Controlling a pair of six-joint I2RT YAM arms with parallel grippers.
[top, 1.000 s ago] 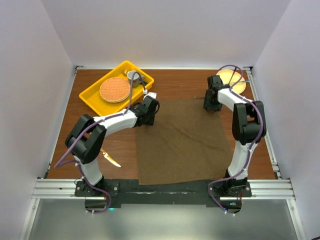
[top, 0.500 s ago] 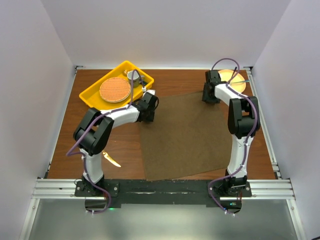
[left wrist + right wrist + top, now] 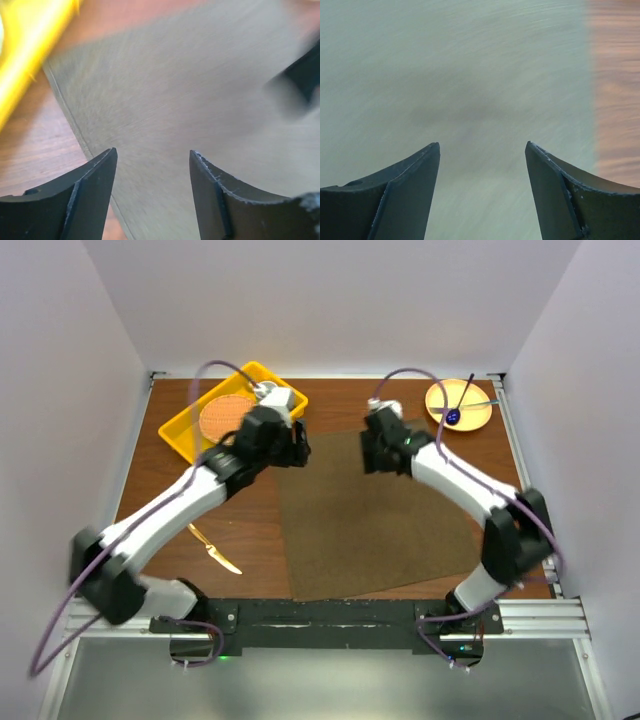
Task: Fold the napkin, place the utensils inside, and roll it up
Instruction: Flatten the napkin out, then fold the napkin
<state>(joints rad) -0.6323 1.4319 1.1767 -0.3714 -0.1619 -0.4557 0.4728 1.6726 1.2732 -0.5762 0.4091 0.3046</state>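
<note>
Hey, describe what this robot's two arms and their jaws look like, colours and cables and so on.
The two arms match. The left arm and right arm have smooth white links with black joints and black wrist ends. A thin purple cable loops along each one. The jaws on each arm are a pair of dark, flat-faced wedges that taper to blunt tips, with slightly rough inner edges.

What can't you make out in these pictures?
Top view: gold utensil, far end under left arm.
Top view: tray contents, partly covered by that arm.
Top view: plate items, too small.
Both wrist views: napkin weave, motion blur.
</note>
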